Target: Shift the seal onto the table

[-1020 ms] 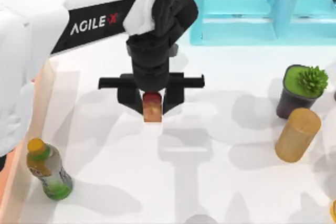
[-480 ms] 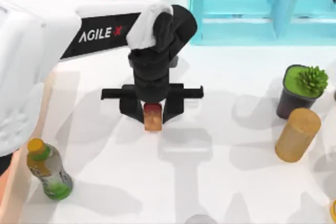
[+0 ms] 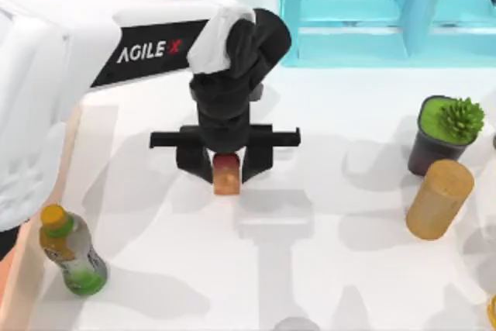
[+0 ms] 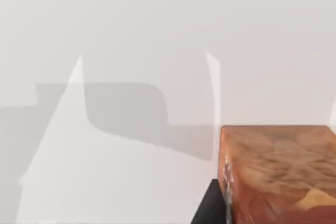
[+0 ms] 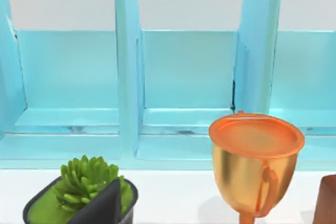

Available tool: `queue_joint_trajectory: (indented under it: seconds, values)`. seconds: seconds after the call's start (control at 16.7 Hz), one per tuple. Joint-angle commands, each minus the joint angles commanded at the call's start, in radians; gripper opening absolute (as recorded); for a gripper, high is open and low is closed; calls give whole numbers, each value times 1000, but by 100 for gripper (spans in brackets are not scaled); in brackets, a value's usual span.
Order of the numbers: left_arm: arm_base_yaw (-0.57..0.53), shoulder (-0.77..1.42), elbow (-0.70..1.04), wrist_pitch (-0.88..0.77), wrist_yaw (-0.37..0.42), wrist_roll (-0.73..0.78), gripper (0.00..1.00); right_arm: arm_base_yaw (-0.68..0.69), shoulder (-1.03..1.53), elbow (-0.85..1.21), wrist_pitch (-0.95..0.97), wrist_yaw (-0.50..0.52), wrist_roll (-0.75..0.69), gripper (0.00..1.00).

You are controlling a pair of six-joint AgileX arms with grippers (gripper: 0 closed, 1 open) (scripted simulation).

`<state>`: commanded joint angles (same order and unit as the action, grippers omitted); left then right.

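Red-topped seal [image 3: 225,174] grasped in left pincer [image 3: 225,167], over white tabletop [image 3: 325,269], well left of wooden cylinder [image 3: 439,198].

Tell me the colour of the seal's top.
Red, above a tan-orange body; the seal shows best from the top view.

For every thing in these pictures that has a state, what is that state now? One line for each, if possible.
Seal: upright, red top up, gripped by the left end effector over the table.
Drink bottle: capped, upright, near the table's left side.
Wooden cylinder: upright on the table, right side.
Potted plant: upright, behind the cylinder.
Gold cup: upright, before the blue shelf.
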<state>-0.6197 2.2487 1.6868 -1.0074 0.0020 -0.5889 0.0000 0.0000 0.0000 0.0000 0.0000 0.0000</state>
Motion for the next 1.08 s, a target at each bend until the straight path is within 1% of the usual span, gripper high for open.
queue_joint_trajectory:
  seconds: [0.3, 0.36, 0.9, 1.08]
  values:
    - [0, 0, 0, 0, 0, 0, 98, 0, 0, 0, 0, 0, 0, 100]
    - [0, 0, 0, 0, 0, 0, 100, 0, 0, 0, 0, 0, 0, 100]
    - [1, 0, 3, -3, 0, 0, 100, 0, 0, 0, 0, 0, 0, 100]
    - [-4, 7, 73, -71, 4, -3, 100, 0, 0, 0, 0, 0, 0, 100]
